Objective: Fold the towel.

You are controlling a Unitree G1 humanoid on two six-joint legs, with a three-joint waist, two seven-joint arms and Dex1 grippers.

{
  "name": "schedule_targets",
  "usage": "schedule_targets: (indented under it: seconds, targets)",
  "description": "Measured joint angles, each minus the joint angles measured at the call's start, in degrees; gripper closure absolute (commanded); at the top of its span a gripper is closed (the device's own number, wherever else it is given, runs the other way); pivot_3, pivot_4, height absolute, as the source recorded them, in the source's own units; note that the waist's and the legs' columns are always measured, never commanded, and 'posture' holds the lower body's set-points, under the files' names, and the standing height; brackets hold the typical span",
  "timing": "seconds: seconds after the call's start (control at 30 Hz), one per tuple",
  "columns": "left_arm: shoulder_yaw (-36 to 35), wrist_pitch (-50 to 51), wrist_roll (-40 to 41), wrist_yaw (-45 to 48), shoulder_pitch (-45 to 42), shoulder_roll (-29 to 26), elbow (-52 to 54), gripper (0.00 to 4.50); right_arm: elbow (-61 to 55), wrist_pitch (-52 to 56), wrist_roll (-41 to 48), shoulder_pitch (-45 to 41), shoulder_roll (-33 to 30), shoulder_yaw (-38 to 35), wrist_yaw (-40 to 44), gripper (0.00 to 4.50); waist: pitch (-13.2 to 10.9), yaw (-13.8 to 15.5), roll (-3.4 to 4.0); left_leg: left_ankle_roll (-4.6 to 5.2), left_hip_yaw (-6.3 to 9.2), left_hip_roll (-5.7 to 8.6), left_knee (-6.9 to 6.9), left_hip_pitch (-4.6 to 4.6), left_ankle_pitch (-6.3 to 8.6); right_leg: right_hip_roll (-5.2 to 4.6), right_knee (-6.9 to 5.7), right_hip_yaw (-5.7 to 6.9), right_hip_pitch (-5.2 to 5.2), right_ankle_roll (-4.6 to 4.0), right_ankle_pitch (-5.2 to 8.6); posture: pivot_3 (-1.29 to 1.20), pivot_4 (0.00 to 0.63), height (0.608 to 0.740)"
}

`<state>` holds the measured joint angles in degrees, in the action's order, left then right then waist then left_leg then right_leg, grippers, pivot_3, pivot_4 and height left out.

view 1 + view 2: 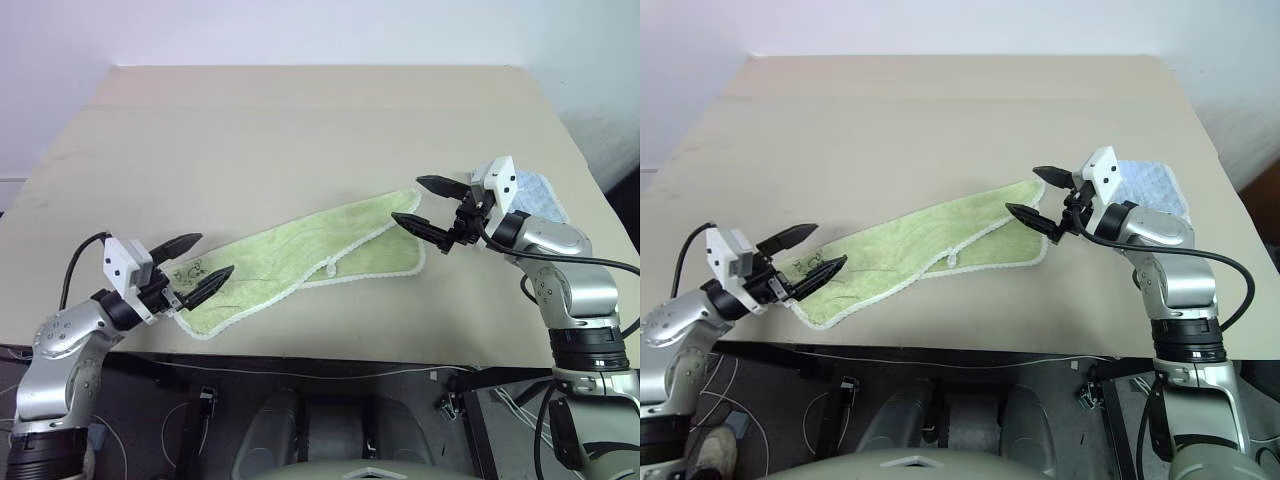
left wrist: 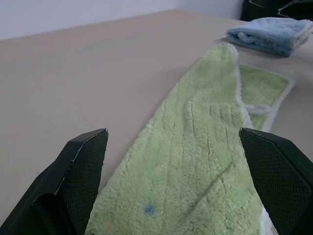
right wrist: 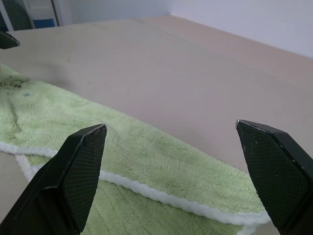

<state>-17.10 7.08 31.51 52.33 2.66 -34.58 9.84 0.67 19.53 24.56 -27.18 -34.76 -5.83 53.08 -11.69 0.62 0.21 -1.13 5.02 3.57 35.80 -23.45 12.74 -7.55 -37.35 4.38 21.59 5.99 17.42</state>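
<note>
Folding looked half done: towel [image 1: 310, 262] lay doubled on the desk [image 1: 300, 130]; left tool [image 1: 197, 268] and right tool [image 1: 428, 207] gaped wide, empty; next, pinch both ends.

You have a beige table [image 1: 300, 130] running back to a white wall [image 1: 300, 30] — its surface plain and flat. A folded pale blue towel [image 2: 271, 35] lies near the table's right edge (white trim visible).
</note>
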Motion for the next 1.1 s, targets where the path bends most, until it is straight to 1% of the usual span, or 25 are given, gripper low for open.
schedule_targets:
  seconds: [0.2,0.43,0.6,0.73,0.87,1.1]
  targets:
    - [-0.11,-0.88,-0.05,0.06,3.61,0.24,0.91,0.00,1.33,0.16,-0.26,-0.41,0.00,1.26,1.26,0.03,0.00,0.02,0.00,0.00,-0.02,-0.02,0.00,0.00,0.00,0.01,-0.01,-0.05,0.04,-0.02,-0.01,0.00,0.150,0.740]
    - [-0.03,-2.89,-0.06,0.41,2.93,1.35,0.40,0.00,2.59,0.91,-1.01,-1.41,0.13,1.19,-0.09,0.03,0.00,0.09,0.00,0.00,-0.06,-0.02,0.00,0.00,0.00,0.02,-0.01,-0.08,0.04,-0.02,-0.02,0.00,0.150,0.740]
    - [0.97,-4.28,-0.60,1.66,-0.05,2.00,-3.16,0.00,3.63,2.14,-3.00,-1.73,-0.26,2.05,-1.04,0.03,0.00,0.04,0.00,0.00,-0.11,-0.02,0.00,0.00,0.00,0.03,-0.02,-0.11,0.07,-0.01,-0.03,0.00,0.150,0.740]
    - [3.09,-4.46,-1.21,2.32,-4.13,3.04,-5.64,0.00,4.65,1.40,-5.88,-2.58,-2.60,2.52,-1.80,0.03,0.00,0.08,-0.01,0.00,-0.15,-0.02,0.03,0.00,0.00,0.05,-0.04,-0.15,0.08,0.03,-0.06,0.00,0.150,0.740]
    - [4.92,-4.99,-2.26,3.04,-7.80,3.14,-7.79,0.00,5.54,0.69,-7.63,-3.05,-2.92,2.81,-2.08,0.03,0.01,-0.08,-0.01,0.00,-0.19,-0.04,0.03,0.00,0.00,0.11,-0.07,-0.21,0.10,0.03,-0.06,0.00,0.150,0.740]
    - [7.26,-4.50,-3.41,1.72,-9.29,4.33,-7.58,0.00,7.45,-1.46,-11.13,-3.35,-4.88,3.69,-1.68,0.03,0.01,-0.14,-0.01,0.00,-0.26,-0.07,0.07,0.00,0.00,0.14,-0.10,-0.34,0.14,0.03,-0.08,0.00,0.150,0.740]
